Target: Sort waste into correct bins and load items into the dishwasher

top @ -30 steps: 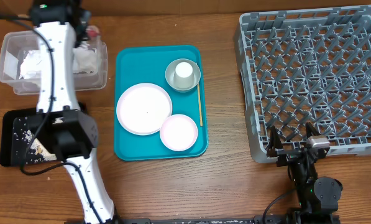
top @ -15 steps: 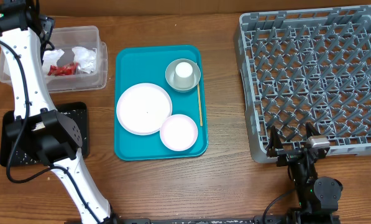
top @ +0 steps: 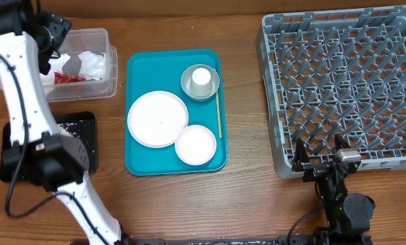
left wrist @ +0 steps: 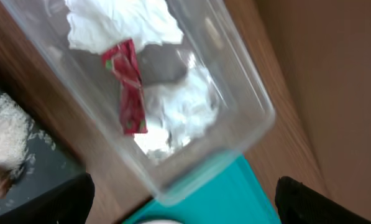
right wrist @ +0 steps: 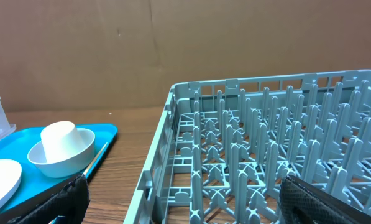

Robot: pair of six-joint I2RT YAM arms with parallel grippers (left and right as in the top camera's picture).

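Over the clear tub (top: 87, 87) hangs my left gripper (top: 55, 42), open and empty (left wrist: 185, 202). White napkins (left wrist: 120, 22) and a red scrap (left wrist: 130, 87) lie in that tub (left wrist: 247, 93). The black tray (top: 80, 139) with rice grains (left wrist: 2, 137) is partly hidden under my left arm. On the teal tray (top: 138, 162) sit the large plate (top: 157, 119), the small plate (top: 196, 145) and the bowl (top: 189, 87) with the cup (top: 200, 77) in it. My right gripper (top: 319, 158) stands open at the near edge of the grey dish rack (top: 345, 82), with nothing between its fingers (right wrist: 185, 202).
A thin wooden stick (top: 219, 116) lies along the teal tray's right side, next to the bowl (right wrist: 61, 158). Bare wooden table runs between the teal tray and the rack (right wrist: 266, 155).
My left gripper has opened and let the waste drop into the clear tub. The left arm has swung left, off the tub's middle. The right arm has not moved.
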